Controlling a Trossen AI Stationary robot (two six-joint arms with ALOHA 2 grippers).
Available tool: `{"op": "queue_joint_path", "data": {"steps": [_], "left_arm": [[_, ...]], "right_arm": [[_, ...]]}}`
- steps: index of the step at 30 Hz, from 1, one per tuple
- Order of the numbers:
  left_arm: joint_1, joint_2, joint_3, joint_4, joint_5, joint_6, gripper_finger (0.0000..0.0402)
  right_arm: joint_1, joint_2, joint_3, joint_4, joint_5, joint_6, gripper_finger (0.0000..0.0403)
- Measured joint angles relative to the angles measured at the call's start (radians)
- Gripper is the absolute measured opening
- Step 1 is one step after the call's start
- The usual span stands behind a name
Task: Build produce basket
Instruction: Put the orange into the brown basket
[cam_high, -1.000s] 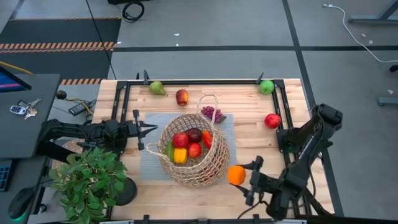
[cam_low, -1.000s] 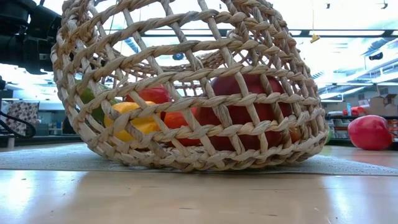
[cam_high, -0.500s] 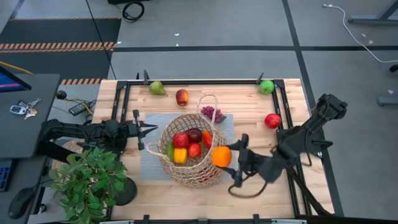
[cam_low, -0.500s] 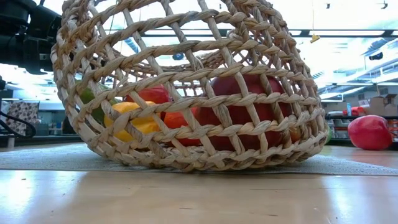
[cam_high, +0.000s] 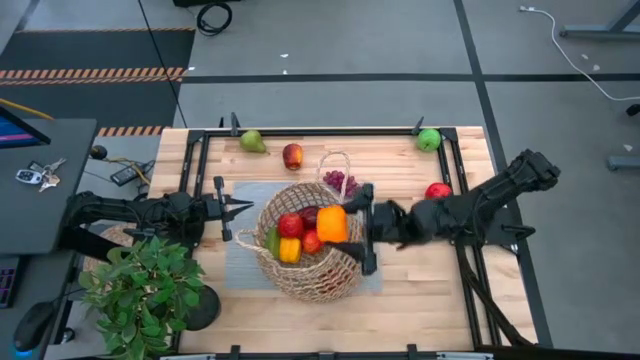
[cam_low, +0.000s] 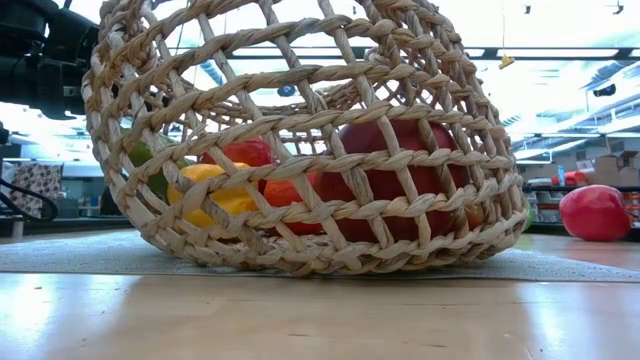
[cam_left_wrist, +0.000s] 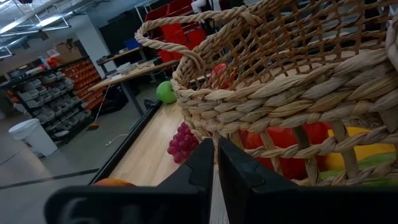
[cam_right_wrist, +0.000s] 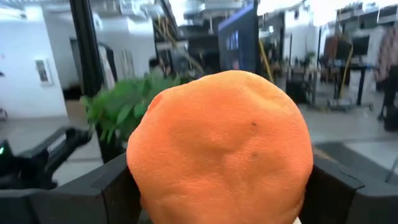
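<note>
Wooden table (cam_high: 420, 300) with a black frame sits on grey floor; a grey mat (cam_high: 240, 265) lies at its centre under the basket.

Basket (cam_high: 330, 275), tan wicker, rests on the mat at table centre, one loop handle at 12 o'clock, the other at 9 o'clock. Inside it from above: a red apple (cam_high: 290, 225), a yellow pepper (cam_high: 289, 250), a green piece at the 9 o'clock wall, more red pieces around them. The low view shows the same fill through the weave (cam_low: 300, 150).

Potted plant (cam_high: 140, 285) stands at the table's 8 o'clock corner.

Right gripper (cam_high: 348, 228) reaches in from 3 o'clock, held over the basket's 3 o'clock rim, jaws spread around the orange (cam_high: 331, 224); the wrist view shows the fruit (cam_right_wrist: 221, 146) pinched between both fingers.

Left gripper (cam_high: 246, 208) waits at 9 o'clock, just beside the basket's near handle, jaws pressed together, nothing in them.

Loose produce outside the basket:
- grapes (cam_high: 340, 182), 12 o'clock, just beside the rim
- red apple (cam_high: 437, 191), 2 o'clock
- green apple (cam_high: 429, 139), far 1 o'clock corner
- red-yellow fruit (cam_high: 292, 156), 11 o'clock
- pear (cam_high: 252, 141), far 11 o'clock edge
</note>
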Motion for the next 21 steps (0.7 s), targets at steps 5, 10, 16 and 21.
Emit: {"op": "queue_joint_path", "data": {"steps": [5, 10, 16, 21], "left_arm": [[0.0, 0.0, 0.0, 0.0, 0.0, 0.0, 0.0035], [0.0, 0.0, 0.0, 0.0, 0.0, 0.0, 0.0034], [0.0, 0.0, 0.0, 0.0, 0.0, 0.0, 0.003], [0.0, 0.0, 0.0, 0.0, 0.0, 0.0, 0.0036]], "right_arm": [[-0.111, 0.0, 0.0, 0.075, -0.14, 0.0, 0.0327], [-0.167, 0.0, 0.0, 0.129, -0.212, 0.012, 0.0327], [-0.177, 0.0, 0.0, 0.159, -0.212, -0.017, 0.0327], [-0.176, 0.0, 0.0, 0.046, -0.208, -0.112, 0.0327]]}}
